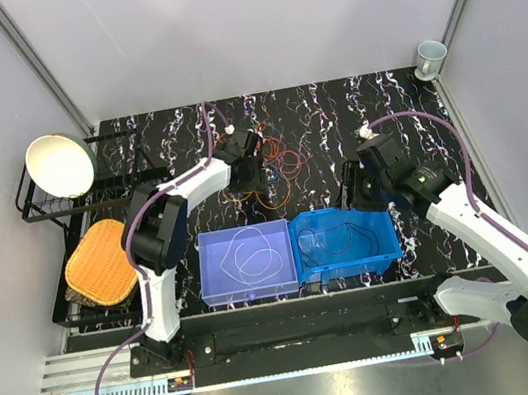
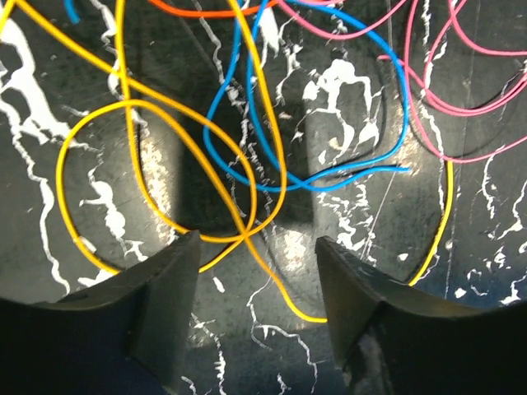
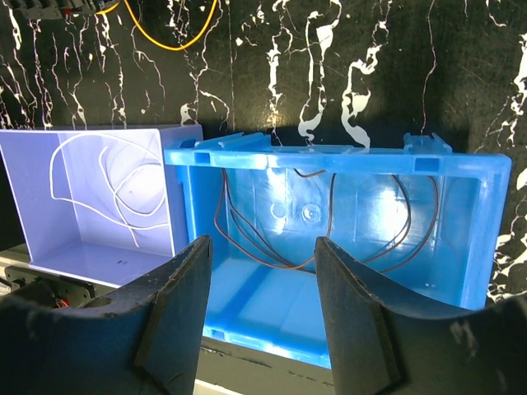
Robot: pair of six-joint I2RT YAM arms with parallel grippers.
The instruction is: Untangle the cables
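A tangle of thin cables (image 1: 277, 170) lies on the black marbled table (image 1: 389, 95) behind the bins. My left gripper (image 1: 249, 167) hovers over its left side. In the left wrist view it (image 2: 257, 240) is open, with a yellow cable (image 2: 247, 234) crossing itself between the fingertips; a blue cable (image 2: 206, 132), pink cables (image 2: 486, 51) and an orange one lie beyond. My right gripper (image 1: 352, 188) is open and empty, and in its wrist view (image 3: 262, 243) it faces the blue bin (image 3: 486, 214). That bin holds a dark brown cable (image 3: 218, 214). The lavender bin (image 3: 25, 189) holds a white cable (image 3: 58, 173).
The lavender bin (image 1: 205, 268) and blue bin (image 1: 387, 238) stand side by side at the near edge. A black dish rack (image 1: 33, 211) on the left holds a white bowl (image 1: 61, 165) and a woven orange mat (image 1: 101, 262). A mug (image 1: 431, 56) stands at the far right corner.
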